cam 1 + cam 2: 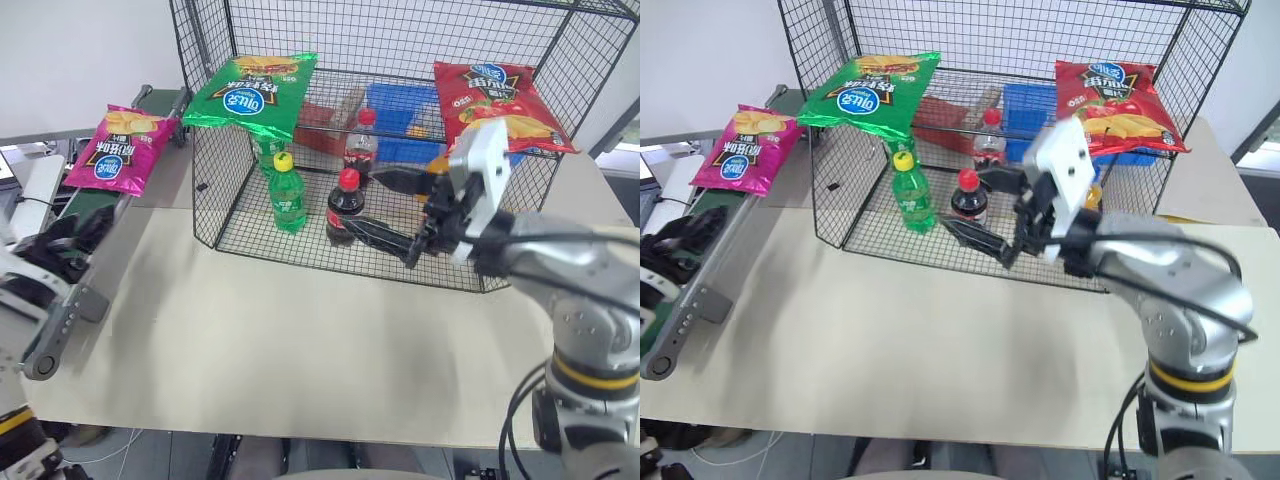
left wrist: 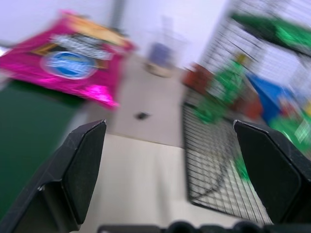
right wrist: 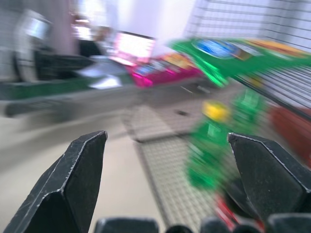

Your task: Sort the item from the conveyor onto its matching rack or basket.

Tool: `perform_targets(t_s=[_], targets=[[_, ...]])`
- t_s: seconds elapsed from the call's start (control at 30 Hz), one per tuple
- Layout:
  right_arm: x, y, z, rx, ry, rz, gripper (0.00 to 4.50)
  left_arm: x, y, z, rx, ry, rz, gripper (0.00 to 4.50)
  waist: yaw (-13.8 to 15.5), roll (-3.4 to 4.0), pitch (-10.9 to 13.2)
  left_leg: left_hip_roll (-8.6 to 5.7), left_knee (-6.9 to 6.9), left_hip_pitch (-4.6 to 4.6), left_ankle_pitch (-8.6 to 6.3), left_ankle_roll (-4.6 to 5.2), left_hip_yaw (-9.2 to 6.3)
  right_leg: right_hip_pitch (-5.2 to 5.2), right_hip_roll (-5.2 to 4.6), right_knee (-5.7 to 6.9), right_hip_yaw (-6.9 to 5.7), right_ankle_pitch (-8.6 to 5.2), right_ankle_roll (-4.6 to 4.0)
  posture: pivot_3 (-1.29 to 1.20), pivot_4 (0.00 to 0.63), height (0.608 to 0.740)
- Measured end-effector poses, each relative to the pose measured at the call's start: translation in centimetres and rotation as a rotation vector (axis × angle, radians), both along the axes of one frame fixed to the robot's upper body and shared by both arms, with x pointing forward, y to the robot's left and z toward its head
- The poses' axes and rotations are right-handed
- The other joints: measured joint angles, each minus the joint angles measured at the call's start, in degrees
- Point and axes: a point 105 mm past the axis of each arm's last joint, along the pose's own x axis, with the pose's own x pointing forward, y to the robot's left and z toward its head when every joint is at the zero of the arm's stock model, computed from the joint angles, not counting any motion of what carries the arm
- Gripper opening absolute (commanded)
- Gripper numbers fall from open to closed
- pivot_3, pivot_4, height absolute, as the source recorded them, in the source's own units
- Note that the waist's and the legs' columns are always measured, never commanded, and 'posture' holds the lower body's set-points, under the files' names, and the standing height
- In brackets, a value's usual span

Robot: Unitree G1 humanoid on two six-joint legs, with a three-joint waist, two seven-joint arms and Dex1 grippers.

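Pink chip bag lies on conveyor beside wire cage. Left gripper fingers wide open, empty. Right gripper fingers wide open, empty, at cage front.

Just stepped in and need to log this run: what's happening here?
A two-armed humanoid robot is sorting snacks. The shiny magenta-pink chip bag lies on the dark green conveyor belt at the robot's left, not yet picked up. The left hand is open and empty, with that bag ahead of it. The right hand is open too, raised in front of the large black wire-mesh cage. The cage's upper shelf carries a green chip bag and a red chip bag; bottles stand below.
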Motion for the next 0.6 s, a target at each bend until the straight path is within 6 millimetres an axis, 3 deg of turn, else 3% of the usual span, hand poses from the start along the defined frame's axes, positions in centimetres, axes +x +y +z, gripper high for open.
perform_targets(t_s=[0.13, 0.27, 0.43, 0.6], targets=[[-0.7, 1.5, 2.2, -0.027, -0.022, 0.121, 4.4, -1.0, 3.2, 0.2, -0.207, 0.016, 0.106, 4.5, 0.2, -0.07, 0.0, -0.01, -0.01, 0.02, -0.02, 0.03, -0.04, 0.01, -0.21, 0.08, -0.11, 0.0, 0.0, 0.0, 0.15, 0.74], [-1.2, 2.3, 1.8, -0.051, 0.019, 0.191, 4.4, -1.9, 5.0, -0.9, -0.406, 0.057, 0.138, 4.5, 0.3, -0.11, 0.0, -0.01, -0.01, 0.01, -0.02, 0.02, -0.06, -0.03, -0.45, 0.14, -0.18, 0.01, -0.01, 0.0, 0.15, 0.74], [-1.5, 2.3, 1.7, -0.057, 0.03, 0.215, 4.4, -2.4, 5.3, -3.7, -0.583, 0.142, 0.121, 4.5, 0.1, -0.12, 0.0, -0.02, -0.04, 0.07, -0.02, 0.01, -0.03, -0.14, -0.88, 0.3, -0.83, 0.01, -0.01, 0.0, 0.15, 0.74], [-1.6, 2.2, 1.7, -0.067, 0.026, 0.212, 4.4, -2.8, 5.8, -3.8, -0.63, 0.142, 0.116, 4.5, 0.1, -0.12, 0.0, -0.01, -0.08, 0.14, -0.02, 0.0, -0.02, -0.18, -1.15, 0.33, -1.4, 0.02, -0.03, 0.0, 0.15, 0.74]])
